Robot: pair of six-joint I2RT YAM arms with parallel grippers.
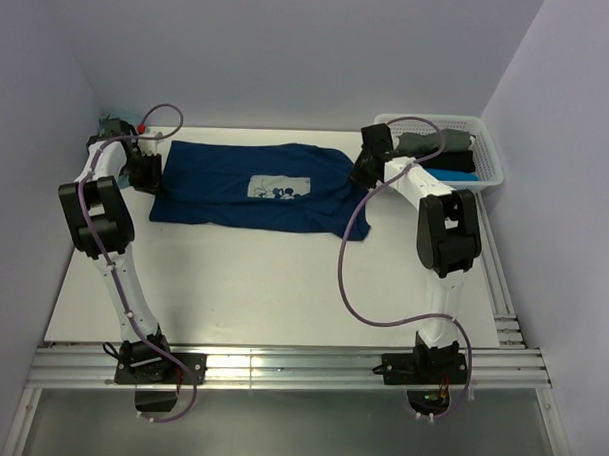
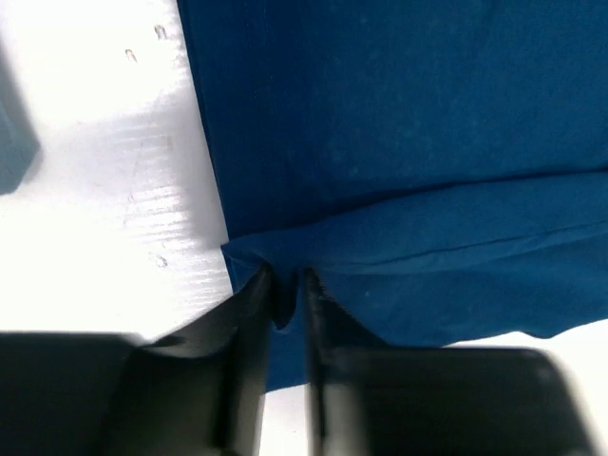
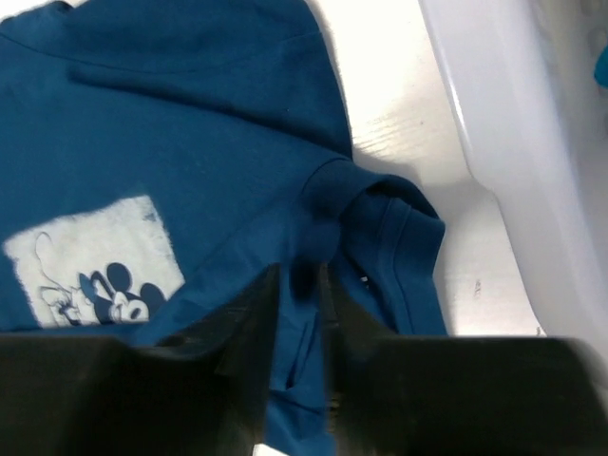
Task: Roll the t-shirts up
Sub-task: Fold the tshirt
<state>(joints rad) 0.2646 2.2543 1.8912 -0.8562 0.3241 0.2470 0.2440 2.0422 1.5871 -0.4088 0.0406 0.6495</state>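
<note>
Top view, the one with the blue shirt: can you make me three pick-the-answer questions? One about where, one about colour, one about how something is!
1. Where is the basket?
A. far right corner
B. near left corner
C. in the middle

2. What colour is the shirt on the table?
A. red
B. navy blue
C. yellow

3. How is the shirt?
A. rolled tight
B. hanging in the air
C. lying flat

Answers:
1 A: it sits at the table's far right.
2 B: the cloth is dark blue.
3 C: it lies spread on the table, not yet rolled.
</note>
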